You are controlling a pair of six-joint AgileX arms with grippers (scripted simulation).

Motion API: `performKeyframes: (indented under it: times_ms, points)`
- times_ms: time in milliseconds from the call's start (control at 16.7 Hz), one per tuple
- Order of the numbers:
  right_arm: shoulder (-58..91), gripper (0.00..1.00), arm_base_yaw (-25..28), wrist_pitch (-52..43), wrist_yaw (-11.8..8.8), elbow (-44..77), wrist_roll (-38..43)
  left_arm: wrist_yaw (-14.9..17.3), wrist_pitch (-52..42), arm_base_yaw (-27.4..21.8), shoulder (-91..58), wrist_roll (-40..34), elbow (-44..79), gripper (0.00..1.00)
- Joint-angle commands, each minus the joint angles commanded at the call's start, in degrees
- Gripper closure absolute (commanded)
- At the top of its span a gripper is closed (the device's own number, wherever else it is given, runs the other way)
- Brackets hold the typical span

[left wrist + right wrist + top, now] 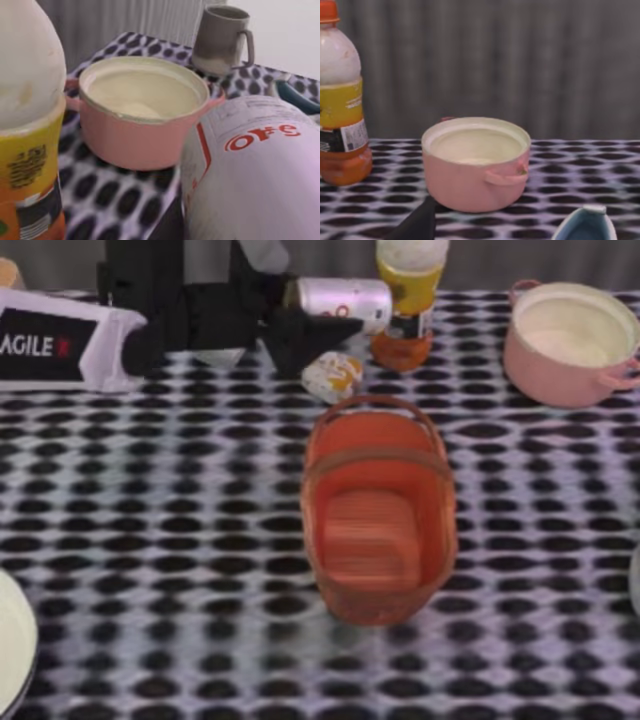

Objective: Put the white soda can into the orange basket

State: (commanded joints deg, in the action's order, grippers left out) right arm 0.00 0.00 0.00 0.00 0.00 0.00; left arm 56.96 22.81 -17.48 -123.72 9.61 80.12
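Note:
The white soda can is held sideways in the air above the back of the table, left of the juice bottle. My left gripper is shut on the can's left end, black fingers on either side of it. In the left wrist view the can fills the near corner, red markings showing. The orange basket, with its hoop handle, stands in the middle of the table, in front of the can and holding nothing. My right arm is outside the top view. Its wrist view shows only one dark fingertip.
A tall orange juice bottle stands just right of the can. A round white-orange packet lies between the can and the basket. A pink pot is at the back right, with a grey mug beyond it. A white bowl sits at the front left.

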Motion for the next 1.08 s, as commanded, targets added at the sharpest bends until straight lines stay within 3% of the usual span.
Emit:
performKeyframes:
  times_ms: [240,420,840,1080]
  points:
    - [0.0,0.00,0.0,0.0,0.0,0.0,0.0,10.6,15.5,-1.3,4.9,-5.1,-7.3,1.00]
    - [0.0,0.00,0.0,0.0,0.0,0.0,0.0,14.6,20.8,-1.8,7.2,-6.9,-10.1,1.00]
    - [0.0,0.00,0.0,0.0,0.0,0.0,0.0,15.0,22.2,-1.4,6.3,-6.9,-10.3,1.00]
    - [0.0,0.00,0.0,0.0,0.0,0.0,0.0,15.1,30.8,-0.9,-0.1,-7.0,-11.9,1.00]
